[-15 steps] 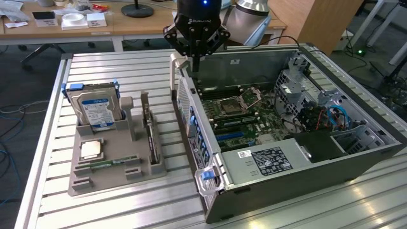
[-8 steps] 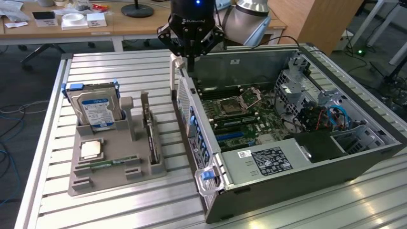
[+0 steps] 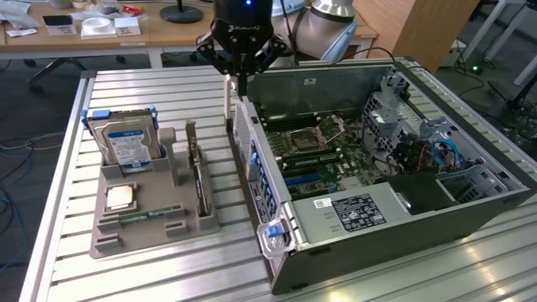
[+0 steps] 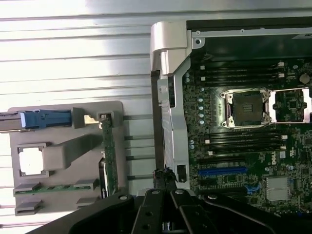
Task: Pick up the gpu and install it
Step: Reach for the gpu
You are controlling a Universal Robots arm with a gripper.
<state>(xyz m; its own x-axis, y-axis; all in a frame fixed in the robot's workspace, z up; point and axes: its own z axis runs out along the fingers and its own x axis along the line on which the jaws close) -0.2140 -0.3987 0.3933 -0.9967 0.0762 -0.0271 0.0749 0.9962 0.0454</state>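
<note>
gpu [image 3: 200,185]: edge-on, face hidden | hard drive [image 4: 34,120]: cut by edge | power supply label [image 3: 356,211]: unreadable

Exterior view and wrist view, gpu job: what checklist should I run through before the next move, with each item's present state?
1. gpu standing on edge in the grey tray: ok.
2. Gripper open for a grasp: not ok; it is shut, with nothing visibly held.
3. Gripper above the gpu: not ok; it hangs over the rear wall of the computer case.
4. Blue expansion slot on the motherboard free: ok.
5. Hard drive apart from the gpu: ok, it is in its own slot.
6. Case side open: ok.
</note>
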